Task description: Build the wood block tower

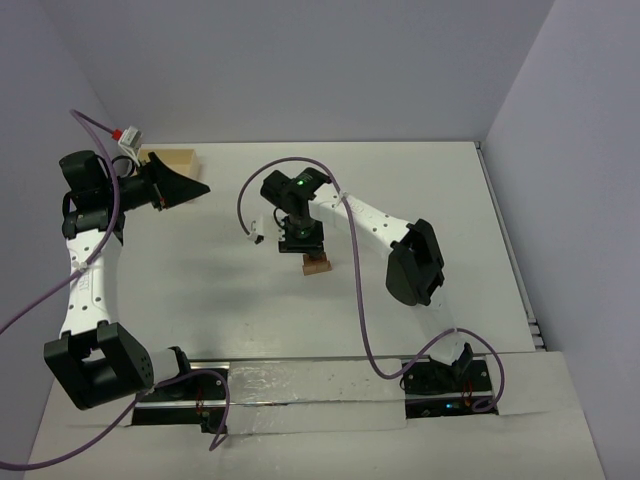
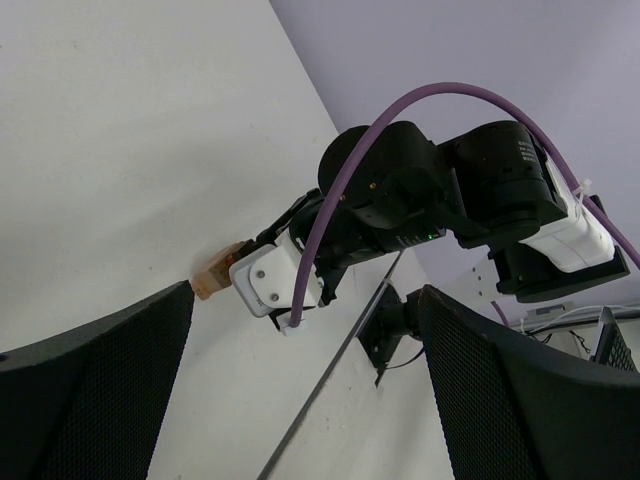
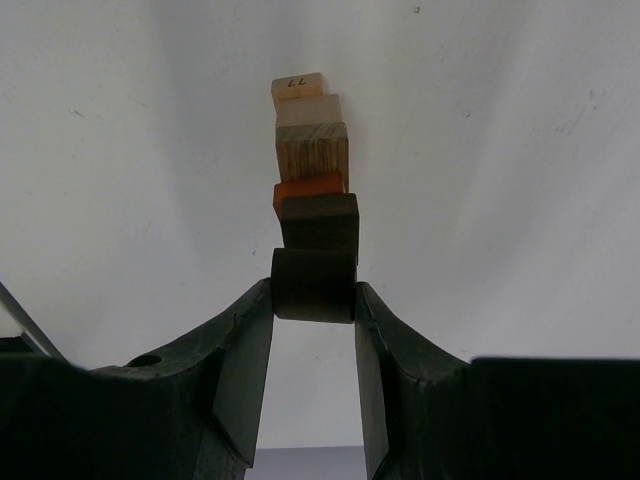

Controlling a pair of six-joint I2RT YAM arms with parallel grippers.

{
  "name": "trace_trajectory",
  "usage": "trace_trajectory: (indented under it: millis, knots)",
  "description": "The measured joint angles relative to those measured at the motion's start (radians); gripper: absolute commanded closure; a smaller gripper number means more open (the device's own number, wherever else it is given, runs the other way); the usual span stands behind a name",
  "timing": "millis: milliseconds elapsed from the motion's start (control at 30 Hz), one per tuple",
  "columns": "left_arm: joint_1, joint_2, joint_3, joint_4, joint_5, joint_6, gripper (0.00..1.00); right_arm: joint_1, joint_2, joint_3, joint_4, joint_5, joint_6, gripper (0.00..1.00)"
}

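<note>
The wood block tower stands mid-table as a thin stack: light tan blocks at the base, an orange-brown one above them, then dark brown blocks. My right gripper is directly over it, shut on the topmost dark brown block, which rests on the dark block below. From above, the right gripper hides most of the tower. My left gripper is open and empty at the far left, well away. In the left wrist view the tower's tan base peeks out beside the right arm.
A pale wooden box sits at the back left, just behind the left gripper. The right arm's purple cable loops over the table. Walls close off the back and both sides.
</note>
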Motion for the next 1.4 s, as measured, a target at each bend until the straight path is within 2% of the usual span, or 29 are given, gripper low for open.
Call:
trace_trajectory:
  millis: [1033,1400]
  knots:
    - [0.003,-0.011,-0.023,0.037,0.01,-0.024,0.01,0.016,0.017,0.003,0.0,0.022,0.0,0.9]
    - [0.004,-0.017,-0.026,0.045,0.014,-0.025,0.01,0.018,0.019,0.01,0.0,0.022,0.0,0.79]
